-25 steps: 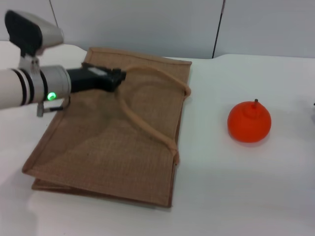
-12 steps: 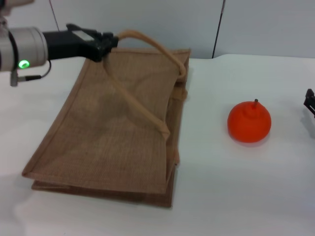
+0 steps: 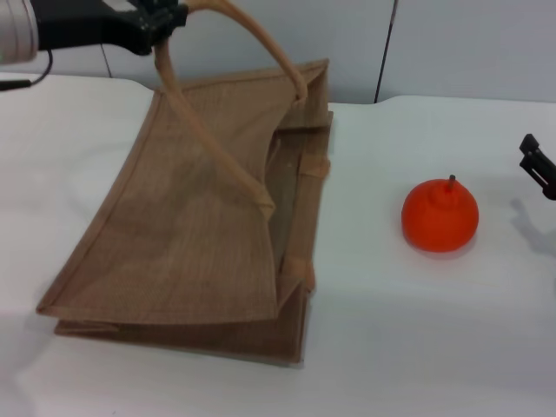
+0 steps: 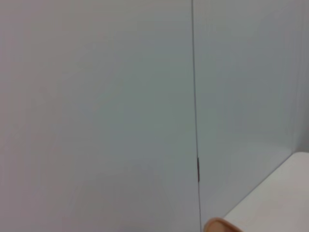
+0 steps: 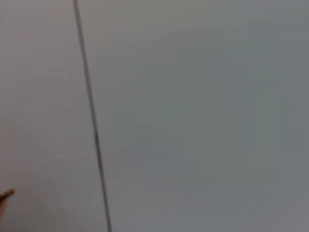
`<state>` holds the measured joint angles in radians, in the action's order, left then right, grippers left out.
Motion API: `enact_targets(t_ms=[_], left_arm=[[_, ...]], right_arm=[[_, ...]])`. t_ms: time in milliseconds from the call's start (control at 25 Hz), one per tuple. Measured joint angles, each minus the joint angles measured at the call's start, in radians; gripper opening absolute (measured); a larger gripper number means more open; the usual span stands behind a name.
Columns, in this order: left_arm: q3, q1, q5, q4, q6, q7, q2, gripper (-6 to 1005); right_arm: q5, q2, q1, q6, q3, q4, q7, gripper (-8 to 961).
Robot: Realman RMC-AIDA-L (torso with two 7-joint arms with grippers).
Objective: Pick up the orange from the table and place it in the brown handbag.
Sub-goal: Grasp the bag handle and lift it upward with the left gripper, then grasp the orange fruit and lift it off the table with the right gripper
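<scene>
At the far left of the head view, the left gripper (image 3: 161, 19) is raised above the back of the surface (image 3: 408, 347), its jaws clamped on one loop handle (image 3: 252, 39) of the brown handbag (image 3: 191, 234). The lift pulls the upper panel of the jute tote away from the lower one, so a mouth gapes on the side facing the fruit, with the folded gusset (image 3: 295, 217) showing inside. The held handle runs taut across the top panel. The left wrist view shows only a wall, a corner of the white surface and a tan sliver of handle (image 4: 219, 225) at its edge.

The step in hand looks like holding the bag open. To do it well, the handle should be kept taut and high enough for the mouth to stay wide, but not so high that the bottom edge drags off the surface or the bag swings.

To the right of the bag, well apart from it, the orange (image 3: 440, 215) sits on the surface, stem up, untouched.

At the far right edge, the right gripper (image 3: 539, 167) just enters view, near the orange but not touching; I cannot tell how its jaws stand. It should probably approach from above, close around the widest part, and avoid nudging the round fruit, which would likely roll.
</scene>
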<state>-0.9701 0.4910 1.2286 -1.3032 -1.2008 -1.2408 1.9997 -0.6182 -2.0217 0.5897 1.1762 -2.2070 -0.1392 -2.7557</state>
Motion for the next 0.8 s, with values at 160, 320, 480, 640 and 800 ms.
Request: enact_targets(t_ms=[160, 320, 480, 640, 800], left_arm=[[0.036, 0.004, -0.001, -0.040, -0.034, 0.003, 0.000, 120], [0.067, 0.005, -0.016, -0.074, -0.064, 0.014, 0.000, 120], [0.084, 0.017, -0.026, -0.092, -0.091, 0.023, -0.003, 120], [0.084, 0.038, -0.039, -0.096, -0.106, 0.029, -0.009, 120], [0.085, 0.051, -0.051, -0.098, -0.107, 0.035, -0.011, 120]], right_arm=[[0.000, 0.001, -0.007, 0.050, 0.059, 0.003, -0.001, 868], [0.000, 0.003, -0.015, 0.144, 0.126, 0.005, 0.014, 870], [0.000, 0.006, -0.018, 0.201, 0.185, 0.006, 0.018, 872], [0.000, 0.007, -0.018, 0.201, 0.232, 0.000, 0.020, 872], [0.000, 0.007, -0.012, 0.195, 0.265, -0.002, 0.027, 873]])
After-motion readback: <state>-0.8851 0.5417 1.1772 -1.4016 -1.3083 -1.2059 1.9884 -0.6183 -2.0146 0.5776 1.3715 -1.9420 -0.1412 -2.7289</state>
